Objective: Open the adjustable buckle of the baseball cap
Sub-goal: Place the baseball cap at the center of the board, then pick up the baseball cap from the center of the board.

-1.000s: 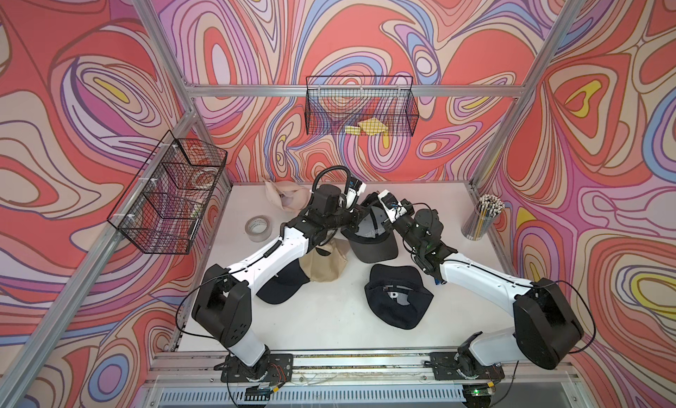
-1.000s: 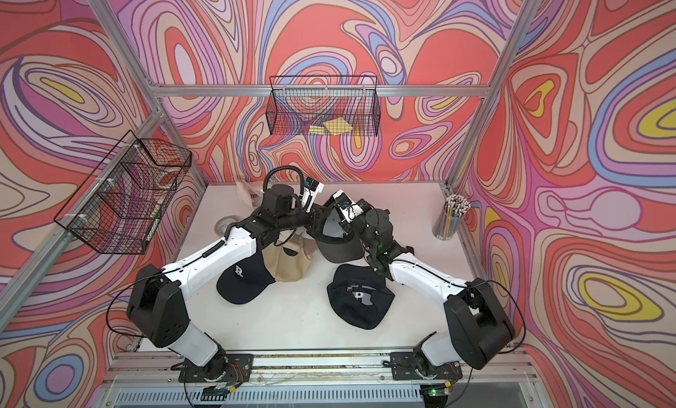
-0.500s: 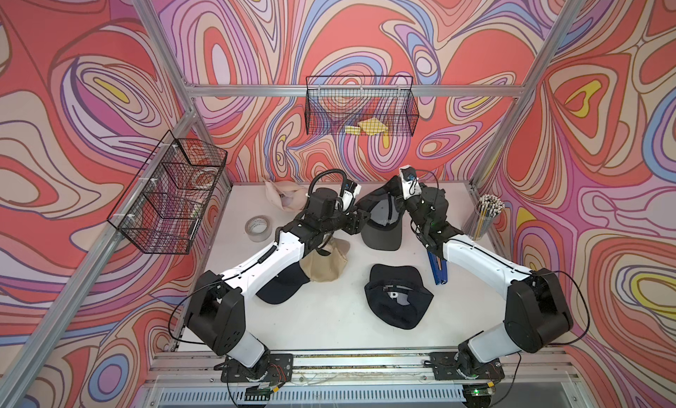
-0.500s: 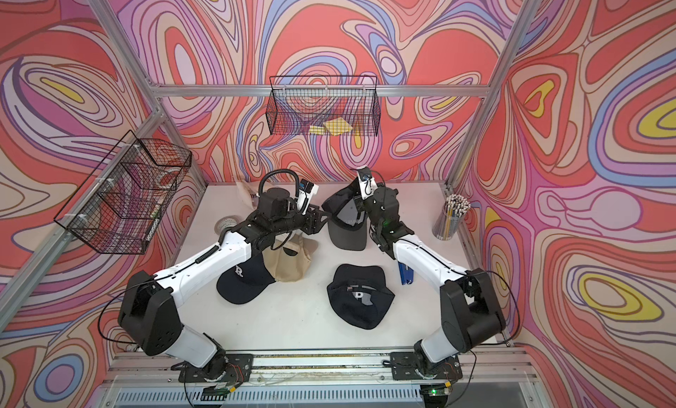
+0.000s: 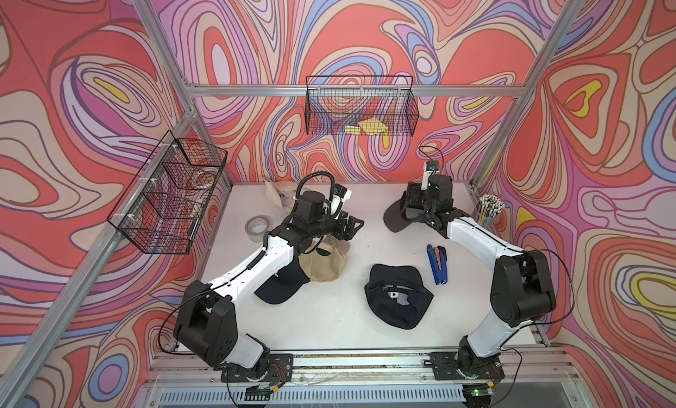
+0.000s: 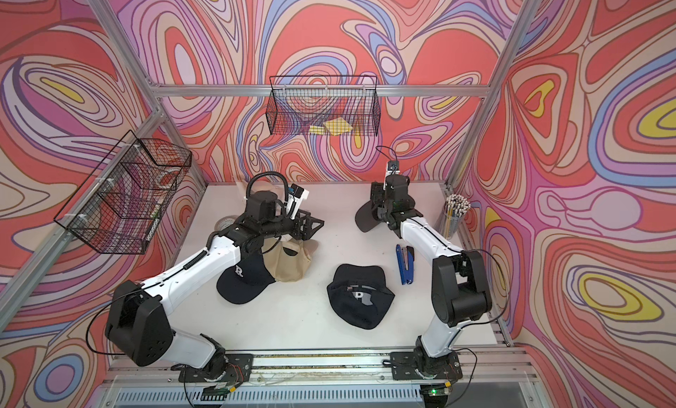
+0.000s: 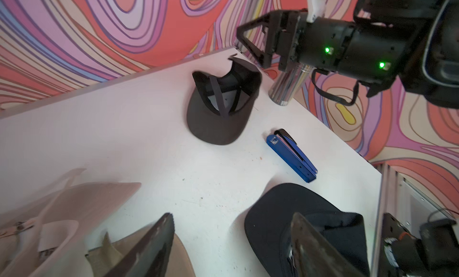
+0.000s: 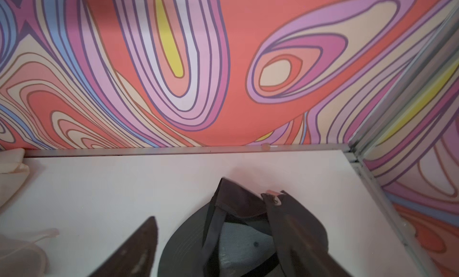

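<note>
Now the dark grey cap (image 7: 218,124) lies upside down on the white surface (image 5: 365,212) near its back right corner, brim toward the middle. We see its rear strap ends standing apart, with a small metal buckle (image 8: 273,198) at one loose end, so we judge the buckle open or very nearly so.

The right claw (image 8: 211,211) hangs just above the back of the cap, jaws spread wide and gripping nothing. In the left wrist view there is clear air between it and the cap. The left claw (image 7: 233,221) is also wide open and empty, hovering over the tan cap (image 5: 325,265) well away from the grey one.

Our worry is the loose strap. One right finger sits very close to the rear band, so a careless pull-away could hook the strap and drag or flip the cap. The pencil cup (image 5: 488,208) stands near the right arm, and a wide swing could topple it.
</note>
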Controlling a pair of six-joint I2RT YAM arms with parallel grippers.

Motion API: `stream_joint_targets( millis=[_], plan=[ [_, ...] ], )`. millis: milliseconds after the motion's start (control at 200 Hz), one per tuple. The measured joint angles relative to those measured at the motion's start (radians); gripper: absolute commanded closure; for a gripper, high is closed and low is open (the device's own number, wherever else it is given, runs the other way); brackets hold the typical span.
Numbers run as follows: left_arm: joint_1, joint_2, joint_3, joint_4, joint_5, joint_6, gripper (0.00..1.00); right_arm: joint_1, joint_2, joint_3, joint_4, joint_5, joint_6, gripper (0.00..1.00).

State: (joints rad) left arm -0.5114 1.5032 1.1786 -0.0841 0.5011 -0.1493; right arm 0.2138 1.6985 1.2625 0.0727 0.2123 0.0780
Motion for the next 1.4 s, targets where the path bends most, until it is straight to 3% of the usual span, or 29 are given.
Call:
stream_joint_targets(
  millis=[235,656,1127,1402],
  plan=[
    [-0.016,0.055,0.028,-0.134,0.055,0.015,0.23,0.002,-0.11,-0.031,-0.213,-0.075,0.094,0.02],
    [-0.208,-0.007,0.002,-0.338,-0.058,-0.044,0.28,0.002,-0.409,-0.25,-0.406,-0.232,0.237,0.02],
    [-0.29,0.048,-0.085,-0.34,-0.11,-0.294,0.29,0.002,-0.623,-0.412,-0.446,-0.29,0.244,0.02],
    [-0.325,0.115,-0.123,-0.301,-0.089,-0.365,0.39,0.002,-0.646,-0.443,-0.445,-0.314,0.237,0.02]
  ],
)
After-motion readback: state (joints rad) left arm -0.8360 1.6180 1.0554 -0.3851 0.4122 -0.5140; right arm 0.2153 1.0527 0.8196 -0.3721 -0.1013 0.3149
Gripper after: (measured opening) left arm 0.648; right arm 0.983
